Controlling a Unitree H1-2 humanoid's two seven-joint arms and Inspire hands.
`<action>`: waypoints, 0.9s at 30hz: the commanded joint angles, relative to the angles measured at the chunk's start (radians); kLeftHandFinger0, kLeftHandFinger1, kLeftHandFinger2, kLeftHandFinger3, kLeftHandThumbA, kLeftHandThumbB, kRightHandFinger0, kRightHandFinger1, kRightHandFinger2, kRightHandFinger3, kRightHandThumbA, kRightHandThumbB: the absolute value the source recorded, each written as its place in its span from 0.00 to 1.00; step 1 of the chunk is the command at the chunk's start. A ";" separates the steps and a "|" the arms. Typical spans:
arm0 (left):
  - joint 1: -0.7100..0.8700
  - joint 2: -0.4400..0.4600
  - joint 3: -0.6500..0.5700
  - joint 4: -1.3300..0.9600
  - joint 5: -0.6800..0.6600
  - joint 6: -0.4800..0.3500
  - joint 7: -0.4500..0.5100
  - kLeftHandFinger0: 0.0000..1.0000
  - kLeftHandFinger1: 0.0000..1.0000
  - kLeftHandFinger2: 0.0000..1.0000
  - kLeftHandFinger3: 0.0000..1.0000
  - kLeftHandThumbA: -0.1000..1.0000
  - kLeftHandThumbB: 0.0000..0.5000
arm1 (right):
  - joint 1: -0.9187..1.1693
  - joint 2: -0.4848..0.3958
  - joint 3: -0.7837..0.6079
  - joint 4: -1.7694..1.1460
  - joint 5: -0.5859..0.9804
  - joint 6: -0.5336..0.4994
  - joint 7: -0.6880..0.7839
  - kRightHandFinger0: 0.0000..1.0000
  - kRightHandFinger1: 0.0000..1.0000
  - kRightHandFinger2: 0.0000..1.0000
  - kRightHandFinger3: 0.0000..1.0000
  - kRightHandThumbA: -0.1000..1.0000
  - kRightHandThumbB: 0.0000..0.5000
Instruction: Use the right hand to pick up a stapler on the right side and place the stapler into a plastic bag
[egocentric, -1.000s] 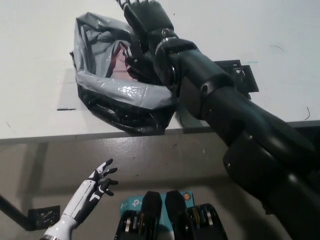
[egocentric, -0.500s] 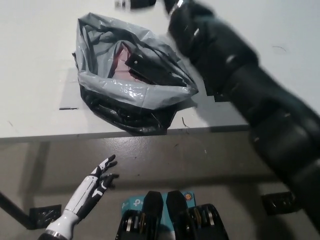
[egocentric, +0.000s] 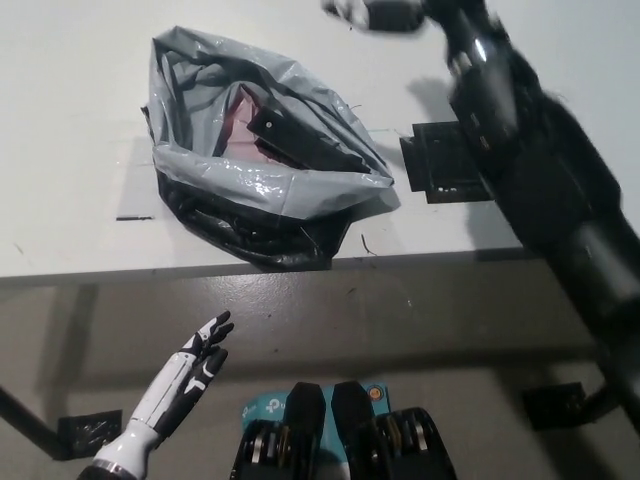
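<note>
You have a plastic bag (egocentric: 262, 188) of thin film: its grey rim is glossy and crinkled, catching white highlights, and its lower part is black, wrinkled and just as shiny. Inside the bag, the stapler (egocentric: 300, 140) looks like smooth black plastic with a dull sheen. Under the bag, the bench (egocentric: 70, 110) is white, matt and smooth, with a few faint marks. Just right of the bag lies a flat black pad (egocentric: 445, 165), matt. Further right of the bag, the right arm (egocentric: 540, 170) has a smooth black shell with soft highlights; the right robot hand (egocentric: 372, 12) is too blurred to judge. Below the bag, the left robot hand (egocentric: 200, 355) is glossy white plastic with black parts, over a dull grey floor (egocentric: 420, 310).
</note>
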 joint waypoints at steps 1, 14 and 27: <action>-0.130 0.029 0.047 0.067 -0.138 -0.092 -0.073 1.00 1.00 1.00 1.00 1.00 1.00 | 0.632 -0.149 -0.226 -1.225 0.090 -0.121 -0.011 1.00 1.00 1.00 1.00 1.00 0.53; -0.085 0.010 0.050 0.057 -0.149 -0.101 -0.063 1.00 1.00 1.00 1.00 1.00 0.98 | 0.952 0.017 -0.062 -0.860 -0.063 -0.294 -0.141 1.00 1.00 1.00 1.00 1.00 0.71; -0.038 -0.025 0.078 0.054 -0.141 -0.137 -0.023 1.00 1.00 1.00 1.00 1.00 1.00 | 0.909 0.036 -0.090 -0.400 0.023 -0.305 -0.125 1.00 1.00 1.00 1.00 0.91 0.55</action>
